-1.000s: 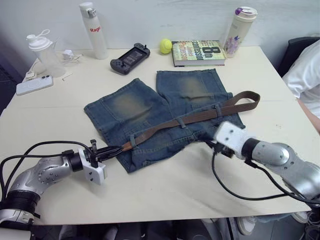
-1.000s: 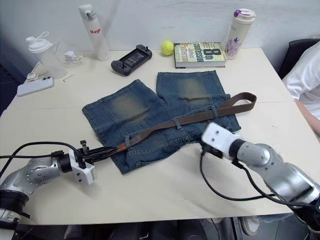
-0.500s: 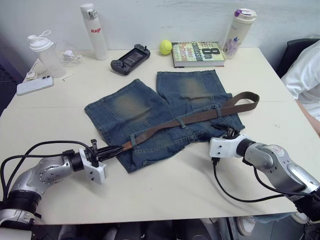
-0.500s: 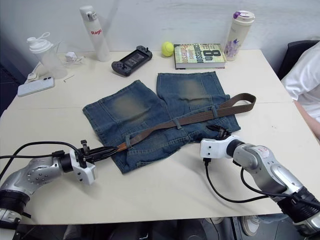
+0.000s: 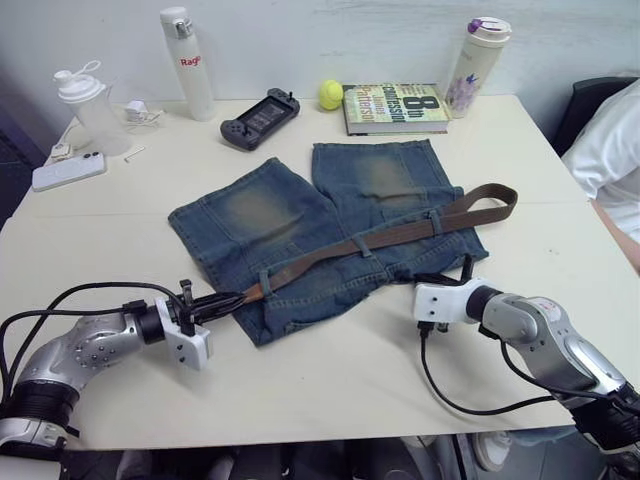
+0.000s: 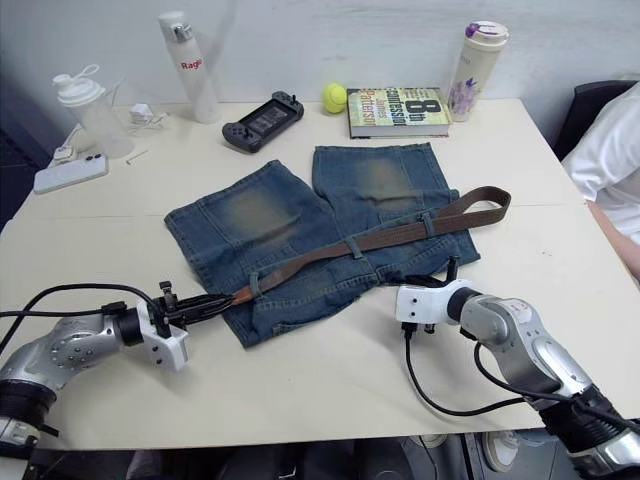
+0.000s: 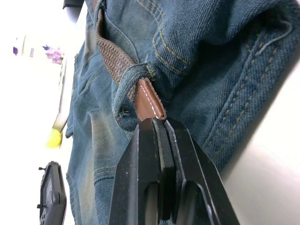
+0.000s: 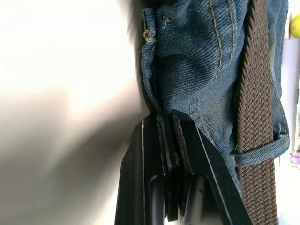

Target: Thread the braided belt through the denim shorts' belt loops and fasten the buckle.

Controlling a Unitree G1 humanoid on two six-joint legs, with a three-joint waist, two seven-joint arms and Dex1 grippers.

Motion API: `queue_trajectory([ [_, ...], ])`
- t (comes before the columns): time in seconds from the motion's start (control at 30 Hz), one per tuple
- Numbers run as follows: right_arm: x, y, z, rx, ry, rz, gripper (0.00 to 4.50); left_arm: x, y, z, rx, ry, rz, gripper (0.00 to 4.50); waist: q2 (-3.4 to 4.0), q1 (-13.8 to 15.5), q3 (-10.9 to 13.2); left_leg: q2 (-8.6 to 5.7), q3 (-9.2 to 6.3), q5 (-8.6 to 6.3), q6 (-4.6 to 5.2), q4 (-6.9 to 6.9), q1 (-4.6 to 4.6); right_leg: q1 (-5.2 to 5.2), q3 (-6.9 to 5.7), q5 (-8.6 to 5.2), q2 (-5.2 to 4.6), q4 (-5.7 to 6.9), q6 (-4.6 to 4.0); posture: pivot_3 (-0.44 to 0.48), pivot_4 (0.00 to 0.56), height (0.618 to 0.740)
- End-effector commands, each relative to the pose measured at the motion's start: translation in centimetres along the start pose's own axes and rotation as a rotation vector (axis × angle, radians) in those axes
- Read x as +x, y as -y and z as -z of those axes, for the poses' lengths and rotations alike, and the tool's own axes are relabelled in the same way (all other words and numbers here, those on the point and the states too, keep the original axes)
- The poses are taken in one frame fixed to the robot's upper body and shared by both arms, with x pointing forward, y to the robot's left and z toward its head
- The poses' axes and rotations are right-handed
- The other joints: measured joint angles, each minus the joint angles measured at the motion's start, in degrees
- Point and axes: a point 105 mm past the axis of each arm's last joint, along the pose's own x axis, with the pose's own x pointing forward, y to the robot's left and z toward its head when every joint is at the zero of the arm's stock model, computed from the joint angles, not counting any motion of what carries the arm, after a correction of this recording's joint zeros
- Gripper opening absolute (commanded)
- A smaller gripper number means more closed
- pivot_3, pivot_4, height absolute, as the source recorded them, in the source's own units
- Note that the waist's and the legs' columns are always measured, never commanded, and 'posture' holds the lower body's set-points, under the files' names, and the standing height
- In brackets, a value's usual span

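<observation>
2 black-fingered grippers work the blue faded denim shorts (image 5: 330, 225) at centre: the left gripper (image 7: 157, 124), pinched on the leather tip of the dark-brown braided belt (image 5: 400, 230), draws it leftward through the denim belt loops (image 5: 363, 245) — the right gripper (image 8: 164, 119), fingers together, pins the near waistband edge.

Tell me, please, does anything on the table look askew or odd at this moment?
The braided belt lies slanted across the denim shorts, and its far end curls in a loop past the shorts' edge on the robot's right. The shorts themselves lie crooked on the table. Nothing looks spilled or damaged.
</observation>
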Motion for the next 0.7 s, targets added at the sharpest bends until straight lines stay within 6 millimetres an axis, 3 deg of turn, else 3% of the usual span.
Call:
queue_trajectory([
  [0.03, 0.3, -0.9, -1.1, 0.015, 0.028, -0.033, 0.03, -4.1, 1.8, 1.4, 0.008, -0.077, 0.118, 0.0, -0.01, -0.4, 0.0, 0.02, 0.0, 0.0, -0.01, 0.0, 0.0, -0.01, -0.03, 0.0, 0.0, 0.0, 0.0, 0.0, 0.15, 0.74],
  [0.13, 0.6, -1.1, -1.4, 0.028, 0.031, -0.03, 0.03, -8.6, 3.3, 4.0, 0.004, -0.246, 0.245, 0.0, -0.03, -0.6, 0.0, 0.11, 0.04, -0.06, -0.1, -0.04, 0.13, 0.0, -0.32, 0.0, -0.01, 0.01, 0.0, 0.0, 0.15, 0.74],
  [0.3, 0.9, -1.1, -1.9, 0.052, 0.035, -0.018, 0.03, -14.8, 2.9, 7.4, 0.074, -0.511, 0.334, 0.0, -0.34, -0.5, -0.1, 0.14, 0.17, -0.13, -0.09, -0.18, 0.35, 0.04, -0.44, 0.0, -0.07, 0.08, 0.0, 0.0, 0.15, 0.74],
  [0.7, 1.3, -0.6, -2.5, 0.062, 0.043, -0.001, 0.03, -23.4, 3.8, 10.3, 0.313, -0.813, 0.578, 0.0, -0.63, -0.5, -0.3, 0.21, 0.77, -0.23, -0.16, -0.53, 0.81, -0.06, -0.41, 0.0, -0.24, 0.34, 0.0, 0.0, 0.15, 0.74],
])
